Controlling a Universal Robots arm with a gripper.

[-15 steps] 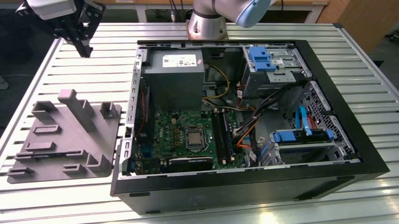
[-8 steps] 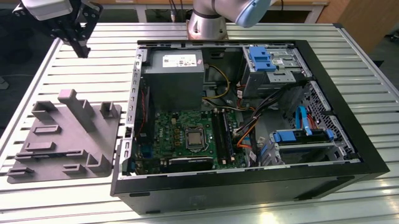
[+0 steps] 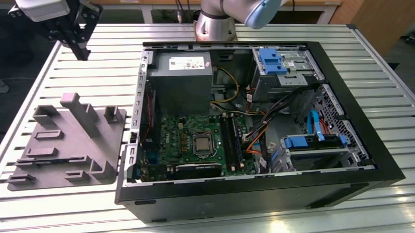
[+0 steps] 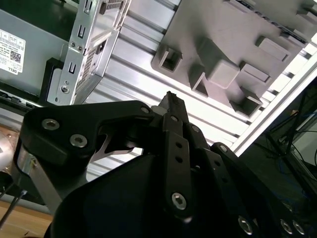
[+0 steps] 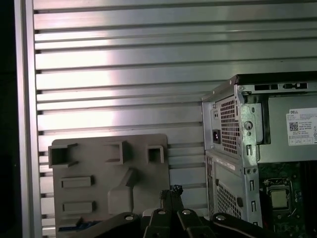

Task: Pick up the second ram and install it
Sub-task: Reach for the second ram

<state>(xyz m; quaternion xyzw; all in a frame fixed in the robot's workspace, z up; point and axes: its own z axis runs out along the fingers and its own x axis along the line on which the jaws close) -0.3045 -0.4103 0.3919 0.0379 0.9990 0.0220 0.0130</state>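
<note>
Gripper (image 5: 173,190) is hovering over the table (image 5: 124,74), fingers pinched together, carrying nothing. Beyond, a dark strip, likely the ram (image 5: 74,226), is sitting in the fixture (image 5: 143,178). Pickup seems not yet begun, calling for opened fingers squared to it.

The exterior view overlooks the whole table (image 3: 97,73); both wrist views look down, sharing the gray fixture (image 5: 94,163) and case (image 5: 228,119).

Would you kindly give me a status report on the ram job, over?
Tool shut, hovering above the table. Second ram not in its grip. Gray fixture nearest; open computer case beside it.
</note>
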